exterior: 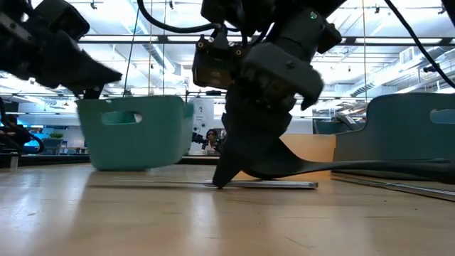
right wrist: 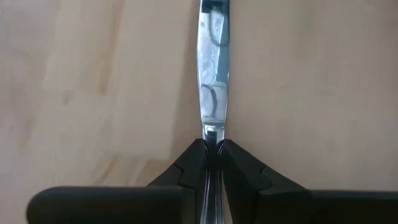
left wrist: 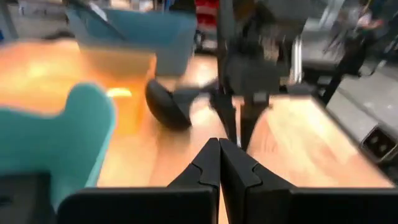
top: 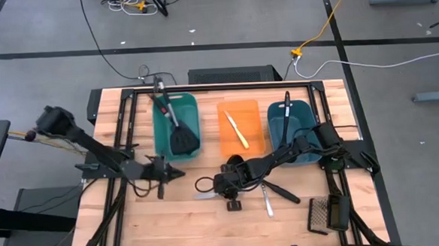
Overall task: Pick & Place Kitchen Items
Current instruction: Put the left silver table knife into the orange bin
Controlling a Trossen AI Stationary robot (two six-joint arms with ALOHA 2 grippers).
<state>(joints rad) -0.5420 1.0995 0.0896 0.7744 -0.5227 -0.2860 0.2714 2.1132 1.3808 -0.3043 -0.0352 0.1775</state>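
My right gripper [top: 227, 194] is low over the table's near middle, shut on a silver knife [right wrist: 214, 68] that lies flat on the wood [exterior: 263, 185]. A black ladle [left wrist: 168, 102] lies just beyond it, with its bowl on the table [exterior: 298, 168]. My left gripper [top: 179, 172] hovers shut and empty to the left of them, near the left teal tub [top: 176, 125], which holds a black slotted spatula [top: 183, 142]. A yellow knife [top: 237, 129] lies in the orange tray [top: 253, 110]. The right teal tub [top: 303, 118] holds a black utensil [top: 287, 108]. My right gripper pinches the silver knife where the blade meets the handle [right wrist: 211, 132], one finger on each narrow edge. The fingers [exterior: 222, 174] come from above, pointing down, and lie across the knife. The knife lies flat on the table, its blade reaching ahead of the fingers.
A second silver knife [top: 268, 202] and a black handle [top: 282, 190] lie right of my right gripper. A dark mesh grater [top: 317, 214] lies near the right front corner. Bare wood shows along the front left.
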